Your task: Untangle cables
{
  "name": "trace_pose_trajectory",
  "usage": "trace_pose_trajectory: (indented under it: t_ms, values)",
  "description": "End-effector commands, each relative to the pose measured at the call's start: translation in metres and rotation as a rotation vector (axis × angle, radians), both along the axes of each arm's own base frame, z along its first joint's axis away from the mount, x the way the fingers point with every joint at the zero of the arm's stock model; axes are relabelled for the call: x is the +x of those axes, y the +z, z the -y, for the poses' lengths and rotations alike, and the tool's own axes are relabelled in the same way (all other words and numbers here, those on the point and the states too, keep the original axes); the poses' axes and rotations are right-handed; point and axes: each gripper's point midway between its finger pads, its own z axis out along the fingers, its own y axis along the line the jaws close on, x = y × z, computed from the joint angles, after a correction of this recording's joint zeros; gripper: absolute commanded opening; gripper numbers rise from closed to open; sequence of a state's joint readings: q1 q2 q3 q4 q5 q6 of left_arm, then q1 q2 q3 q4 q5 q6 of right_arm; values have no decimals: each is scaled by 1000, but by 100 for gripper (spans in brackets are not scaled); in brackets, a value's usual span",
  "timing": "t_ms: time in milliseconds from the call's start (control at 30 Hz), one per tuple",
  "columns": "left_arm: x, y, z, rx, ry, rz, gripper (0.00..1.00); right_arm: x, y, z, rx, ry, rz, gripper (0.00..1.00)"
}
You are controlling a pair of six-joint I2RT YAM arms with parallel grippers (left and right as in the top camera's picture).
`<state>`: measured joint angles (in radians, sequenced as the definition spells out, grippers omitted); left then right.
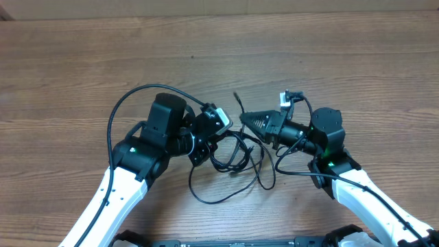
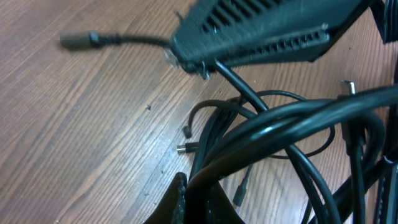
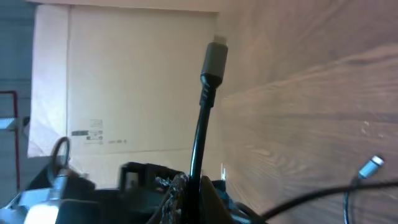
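The cables (image 1: 236,156) are a looped bunch of thin black cords held up above the wooden table, between my two grippers. My left gripper (image 1: 217,140) is shut on several strands of the bunch (image 2: 261,134), which run over its fingers (image 2: 189,198). My right gripper (image 1: 245,121) is shut on one cord (image 3: 200,134). That cord's grey plug end (image 3: 216,57) sticks out past the fingers (image 3: 190,193). The same plug also shows in the left wrist view (image 2: 78,40), high above the table. The two grippers are close together, tips nearly facing.
A loose loop (image 1: 226,195) of the bunch trails toward the table's front edge. Small plug ends (image 2: 183,148) hang under the bunch, and a silver plug (image 3: 372,165) is to the right. A thicker black robot cable (image 1: 130,99) arcs over the left arm.
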<state>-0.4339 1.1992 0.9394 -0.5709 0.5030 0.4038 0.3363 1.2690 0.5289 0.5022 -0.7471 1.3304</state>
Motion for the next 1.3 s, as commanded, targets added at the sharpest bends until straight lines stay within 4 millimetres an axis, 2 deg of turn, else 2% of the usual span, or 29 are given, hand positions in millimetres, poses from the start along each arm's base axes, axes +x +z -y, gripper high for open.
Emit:
trace_pose_trajectory:
  t_ms: [0,133,167,233,267,300,333,367,467,567,633,733,833,1000,1133,1267]
  values:
    - [-9,-4,0,10,-31,-36,4,13,10,10,9,-71,37,4]
    - [-7,-12,-9,63,10,-41,4,17,9,15,6,-86,32,4]
    - [-6,-13,-10,68,14,-41,4,17,8,15,4,-87,29,8]
    - [-3,-14,-13,83,39,-40,4,16,5,15,-1,-87,15,25]
    - [0,-16,-16,92,70,-45,4,16,1,16,-8,-87,-4,41]
    - [1,-16,-18,98,89,-49,4,15,-2,16,-13,-87,-16,46]
    - [5,-18,-23,110,135,-58,4,14,-7,16,-25,-85,-32,56]
    - [8,-20,-28,122,180,-66,4,13,-11,16,-40,-80,-35,62]
    - [17,-23,-40,150,299,-81,4,10,-20,17,-65,-74,-62,68]
    - [27,-25,-56,159,470,-110,4,8,-27,17,-77,-73,-96,69]
    - [36,-25,-71,119,675,-158,4,5,-31,16,-82,-62,-118,69]
    - [46,-21,-78,29,854,-200,4,0,-31,13,-75,-30,-126,70]
    - [54,-14,-78,-69,959,-228,4,-4,-30,11,-69,-4,-128,69]
    - [61,-7,-76,-344,1222,-417,4,-7,-31,8,-71,10,-130,66]
    - [62,-14,-75,-410,1315,-502,4,-13,-26,-2,-66,43,-107,57]
    - [61,-28,-68,-406,1332,-576,4,-10,-17,-5,-57,31,-47,52]
